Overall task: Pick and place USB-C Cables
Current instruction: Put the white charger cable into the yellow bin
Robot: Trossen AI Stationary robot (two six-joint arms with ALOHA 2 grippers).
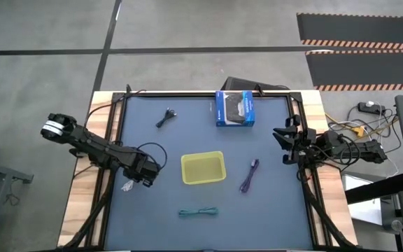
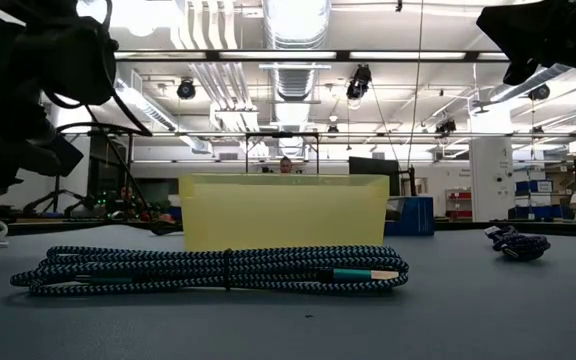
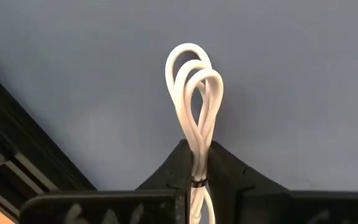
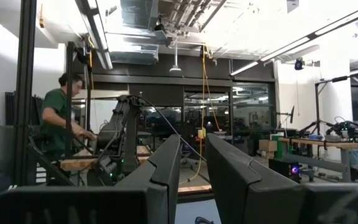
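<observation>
A white cable (image 3: 194, 109), looped into a small bundle, was pinched between the two dark fingers of the left gripper (image 3: 197, 180), which were closed tight against its lower end. In the overhead view this sat at the lower left of the blue table (image 1: 271, 217), near its left edge. To finish this step well, the grip would probably need to stay firm while the bundle is raised clear and carried right over the yellow bin (image 1: 203, 168), letting go only once the loops hang inside its walls.

The bin stood at centre frame and appeared empty. A teal cable (image 1: 198, 211) lay below it, a purple cable (image 1: 250, 176) to its right, and a black cable (image 1: 165, 117) at upper left. A blue-and-black box (image 1: 234, 108) sat at top centre.

The right gripper (image 4: 191, 165) waited at the right edge, fingers slightly apart, holding nothing.
</observation>
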